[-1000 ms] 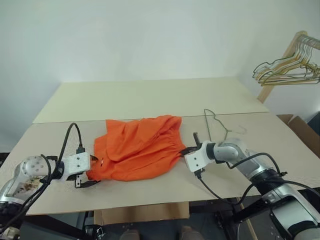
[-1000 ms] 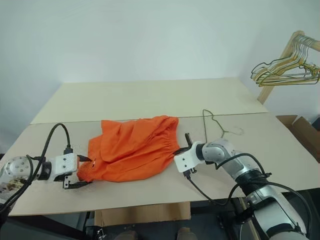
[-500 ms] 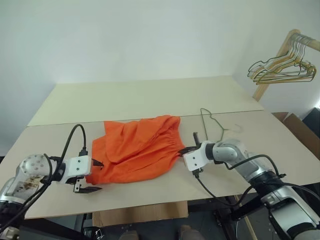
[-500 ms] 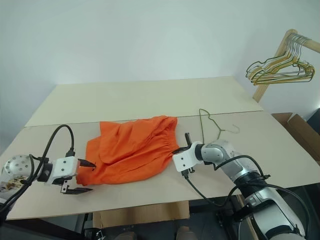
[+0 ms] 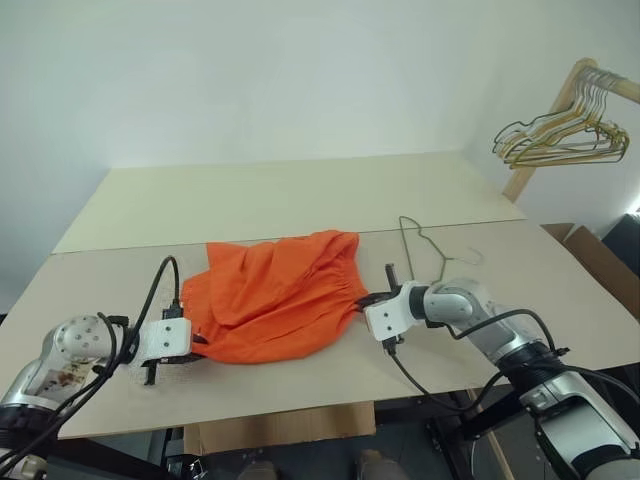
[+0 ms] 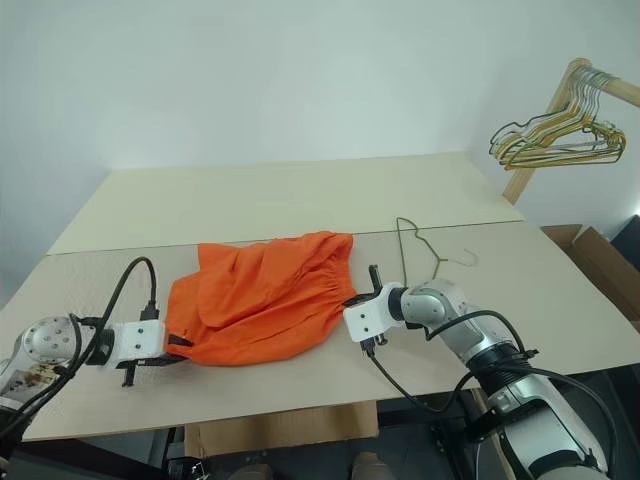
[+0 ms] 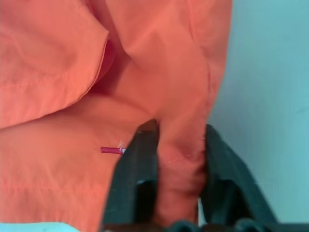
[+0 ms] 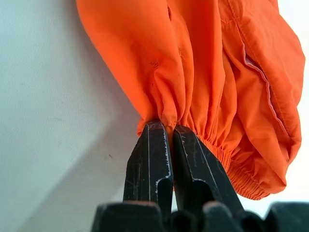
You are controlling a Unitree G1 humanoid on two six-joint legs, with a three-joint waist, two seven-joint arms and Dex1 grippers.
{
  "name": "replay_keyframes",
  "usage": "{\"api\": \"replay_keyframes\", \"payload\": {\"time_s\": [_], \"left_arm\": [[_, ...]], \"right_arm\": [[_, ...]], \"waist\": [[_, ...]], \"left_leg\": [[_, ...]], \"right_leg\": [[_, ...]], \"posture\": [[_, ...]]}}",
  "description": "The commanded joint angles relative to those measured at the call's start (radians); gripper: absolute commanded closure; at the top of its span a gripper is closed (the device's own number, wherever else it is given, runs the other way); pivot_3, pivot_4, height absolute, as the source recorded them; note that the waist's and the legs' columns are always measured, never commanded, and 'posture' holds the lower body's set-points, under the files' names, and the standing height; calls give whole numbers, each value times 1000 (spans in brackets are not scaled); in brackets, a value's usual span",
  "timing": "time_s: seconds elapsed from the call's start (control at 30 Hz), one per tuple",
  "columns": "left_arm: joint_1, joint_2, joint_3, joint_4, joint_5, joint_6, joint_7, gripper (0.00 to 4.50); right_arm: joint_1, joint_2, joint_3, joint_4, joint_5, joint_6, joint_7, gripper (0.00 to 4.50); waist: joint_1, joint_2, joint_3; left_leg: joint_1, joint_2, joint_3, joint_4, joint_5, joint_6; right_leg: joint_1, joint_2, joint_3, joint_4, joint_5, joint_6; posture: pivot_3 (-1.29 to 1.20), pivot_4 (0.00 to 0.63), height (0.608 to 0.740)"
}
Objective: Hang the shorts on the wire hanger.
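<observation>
The bright orange shorts (image 5: pixel 275 293) lie crumpled across the middle of the near table. My left gripper (image 5: pixel 196 342) is shut on a fold at their left edge; the left wrist view shows orange cloth (image 7: pixel 181 174) bunched between the two black fingers. My right gripper (image 5: pixel 362 304) is shut on the gathered waistband at their right side, and its fingers (image 8: pixel 149 159) pinch the gathered fabric in the right wrist view. The thin dark wire hanger (image 5: pixel 425 243) lies flat on the table just beyond the right gripper, apart from the shorts.
Two pale tables (image 5: pixel 300 190) meet along a seam behind the shorts. A wooden rack (image 5: pixel 565 110) at the far right carries a bunch of gold and pale hangers (image 5: pixel 560 140). A cardboard box (image 5: pixel 600 260) stands beside the table's right edge.
The left gripper's fingers, spread wide at the shorts' left edge before, have closed on the fabric. The right gripper has kept its grip. The camera has shifted slightly.
</observation>
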Motion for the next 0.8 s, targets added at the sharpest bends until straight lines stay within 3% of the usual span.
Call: {"api": "replay_keyframes", "payload": {"time_s": [0.03,0.13,0.4,0.53,0.63,0.77,0.8], "left_arm": [[-4,18,4,4,-2,-15,5,4474],[-1,21,2,0,4,-5,5,4474],[122,136,67,-207,-107,100,-89,4474],[25,103,51,-233,-109,160,-62,4474],[-180,-23,31,-182,-55,242,93,4474],[-594,-269,33,42,145,388,579,4474],[-695,-308,47,114,183,370,719,4474]], "right_arm": [[-11,-7,-36,-42,19,17,2,4500],[13,-15,-46,-82,34,45,13,4500],[207,-171,-115,-488,259,294,260,4500],[173,-138,-141,-482,294,367,244,4500],[40,-65,-156,-345,211,420,125,4500],[-280,81,-207,-17,69,461,-259,4500],[-381,109,-225,90,28,455,-420,4500]], "waist": [[0,0,0],[0,0,0],[3,-1,0],[8,-1,0],[15,-1,0],[32,-1,1],[31,-2,0]], "left_leg": [[0,0,0,0,0,0],[0,0,0,0,0,0],[-2,0,1,0,-2,2],[1,1,1,0,-1,1],[3,1,1,1,1,1],[2,0,-1,2,7,-1],[0,-1,-3,2,9,-4]], "right_leg": [[0,0,0,0,0,0],[0,0,0,0,0,0],[-2,-1,0,0,-1,1],[0,0,0,0,-1,3],[3,1,-1,0,-3,7],[3,2,-2,-1,5,6],[2,2,-3,-1,9,1]], "posture": [[45,0,740],[45,0,740],[40,0,740],[35,0,740],[32,0,740],[29,0,740],[29,0,740]]}}
